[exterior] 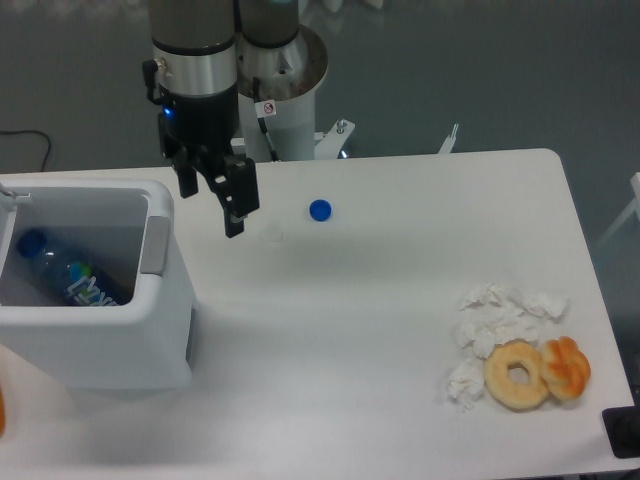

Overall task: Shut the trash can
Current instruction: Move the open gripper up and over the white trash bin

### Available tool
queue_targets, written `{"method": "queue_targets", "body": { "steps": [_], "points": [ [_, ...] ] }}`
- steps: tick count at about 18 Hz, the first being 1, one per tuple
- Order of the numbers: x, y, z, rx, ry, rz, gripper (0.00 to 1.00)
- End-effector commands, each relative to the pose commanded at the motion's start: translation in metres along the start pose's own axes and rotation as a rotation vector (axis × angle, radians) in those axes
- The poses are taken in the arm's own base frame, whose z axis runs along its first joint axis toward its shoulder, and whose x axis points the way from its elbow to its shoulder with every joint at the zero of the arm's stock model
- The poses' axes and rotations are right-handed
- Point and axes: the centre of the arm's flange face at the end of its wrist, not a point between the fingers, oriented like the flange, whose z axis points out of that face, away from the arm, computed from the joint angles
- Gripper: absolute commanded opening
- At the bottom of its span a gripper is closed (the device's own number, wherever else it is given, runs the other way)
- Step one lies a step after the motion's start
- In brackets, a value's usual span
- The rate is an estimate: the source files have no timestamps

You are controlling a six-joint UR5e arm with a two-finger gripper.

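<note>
White trash can [95, 330] stands at table's [380, 330] left edge, top open, a blue-capped bottle [62, 272] lying inside. Gripper [212, 205] hangs just beside its right rim, fingers wide open, holding nothing. Blue cap [320, 210], crumpled tissues [495, 320] and donut [517, 375] lie apart.

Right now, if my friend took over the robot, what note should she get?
Pincer: open, holding nothing, hanging just right of the bin's top edge.
Bin: at the table's left end, open on top; a bottle with a blue cap lies inside.
Also on the table: a blue cap, crumpled tissues and two pastries at the right.
Done: nothing yet, the bin is still open.
Left: close the bin.
</note>
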Motion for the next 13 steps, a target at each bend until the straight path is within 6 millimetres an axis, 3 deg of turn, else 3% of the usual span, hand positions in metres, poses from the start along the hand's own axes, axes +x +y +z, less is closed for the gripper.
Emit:
{"method": "queue_targets", "body": {
  "steps": [5, 13],
  "points": [
    [-0.003, 0.0, -0.006, 0.042, -0.013, -0.039, 1.0],
    [-0.011, -0.001, -0.025, 0.19, 0.047, -0.303, 1.0]
  ]
}}
